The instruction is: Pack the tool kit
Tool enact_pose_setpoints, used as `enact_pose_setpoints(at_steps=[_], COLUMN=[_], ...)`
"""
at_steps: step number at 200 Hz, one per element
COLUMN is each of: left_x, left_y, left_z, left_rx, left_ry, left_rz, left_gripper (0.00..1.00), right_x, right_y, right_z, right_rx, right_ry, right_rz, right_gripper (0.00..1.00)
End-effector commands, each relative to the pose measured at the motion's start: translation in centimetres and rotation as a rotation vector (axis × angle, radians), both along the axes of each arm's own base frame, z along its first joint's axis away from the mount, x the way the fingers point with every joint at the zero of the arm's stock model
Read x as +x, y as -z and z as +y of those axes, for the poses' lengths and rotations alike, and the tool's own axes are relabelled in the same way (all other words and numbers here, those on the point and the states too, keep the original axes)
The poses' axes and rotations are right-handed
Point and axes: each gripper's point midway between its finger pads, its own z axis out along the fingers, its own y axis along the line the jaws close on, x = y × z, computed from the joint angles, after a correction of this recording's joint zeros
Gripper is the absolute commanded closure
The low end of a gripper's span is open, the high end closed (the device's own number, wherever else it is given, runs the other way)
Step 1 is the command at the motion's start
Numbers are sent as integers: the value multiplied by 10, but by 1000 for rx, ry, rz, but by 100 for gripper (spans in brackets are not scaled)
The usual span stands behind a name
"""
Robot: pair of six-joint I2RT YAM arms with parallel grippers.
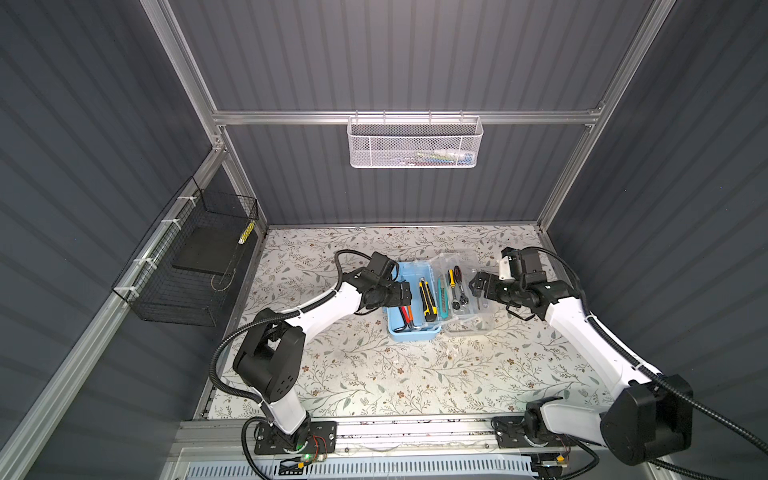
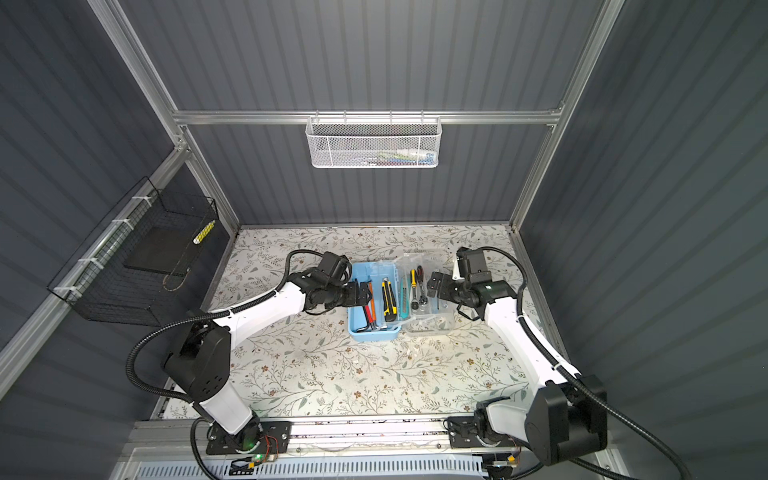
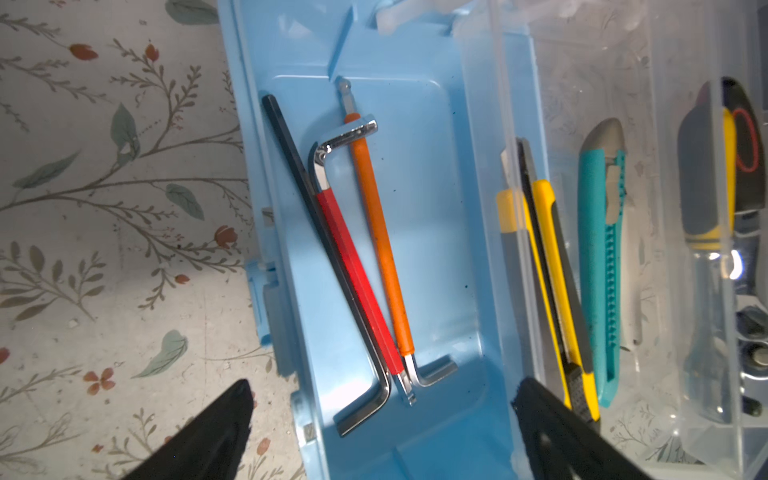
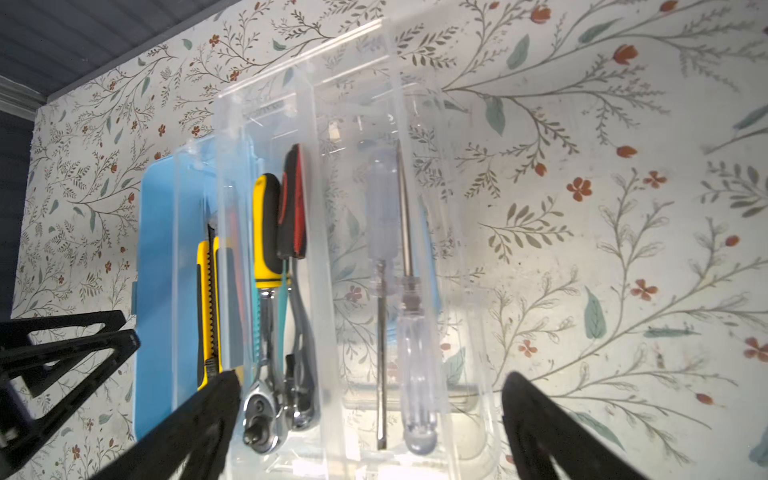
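Tool kit: blue box (image 1: 413, 328) sits mid-worktop (image 1: 374, 374), wide open, with its clear lid (image 1: 469, 320) flopped out flat beside it on the right arm's side.
In the box: three hex keys, black (image 3: 320, 249), red-sleeved (image 3: 357, 274) and orange-sleeved (image 3: 380, 245), lying loose on the blue floor; a yellow-and-black knife (image 1: 427, 300) sits closer to the lid.
On the lid side: a teal knife (image 3: 598, 266), two ratchets, yellow grip (image 4: 266, 232) and red-and-black grip (image 4: 293, 203), plus two clear-handled screwdrivers (image 4: 415, 353), all seen through clear plastic. Can't tell if that's a tray or the lid itself.
Left pincer (image 3: 382, 415): spread wide over the hex key end of the box, gripping nothing.
Right pincer (image 4: 370, 411): also spread wide with nothing in it, hovering over the clear part with the screwdrivers.
Step, my guess: tools look all stowed, nothing loose on the worktop, so it's the wrap-up bit.
Next move, I reckon: swing the clear lid over the box and snap it. One arm probably has to steady the box, and slippery clear plastic won't be easy to grab.
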Motion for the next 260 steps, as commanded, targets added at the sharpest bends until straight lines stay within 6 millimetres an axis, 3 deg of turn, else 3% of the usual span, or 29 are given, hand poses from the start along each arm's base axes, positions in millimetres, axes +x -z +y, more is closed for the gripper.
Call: enact_pose_setpoints(at_steps=[1, 50, 100, 146, 165, 203, 260], left_x=[3, 0, -7, -13, -15, -19, -22], left_y=[-3, 7, 24, 36, 38, 44, 41], left_z=[-4, 0, 12, 13, 9, -4, -9], left_rx=[7, 22, 82, 96, 74, 14, -33], left_ry=[21, 11, 6, 27, 41, 65, 61], left_rz=[-14, 9, 34, 62, 73, 112, 110], left_gripper=[0, 2, 24, 39, 50, 65, 69], right_x=[2, 4, 3, 4, 4, 5, 5], right_y=[0, 12, 14, 21, 24, 10, -14], right_z=[3, 11, 27, 28, 30, 41, 62], right_rx=[73, 151, 247, 249, 263, 327, 358], right_ry=[-31, -49, -91, -97, -104, -128, -172], right_rz=[-30, -27, -11, -1, 11, -8, -35], right_gripper=[1, 1, 1, 1, 2, 11, 19])
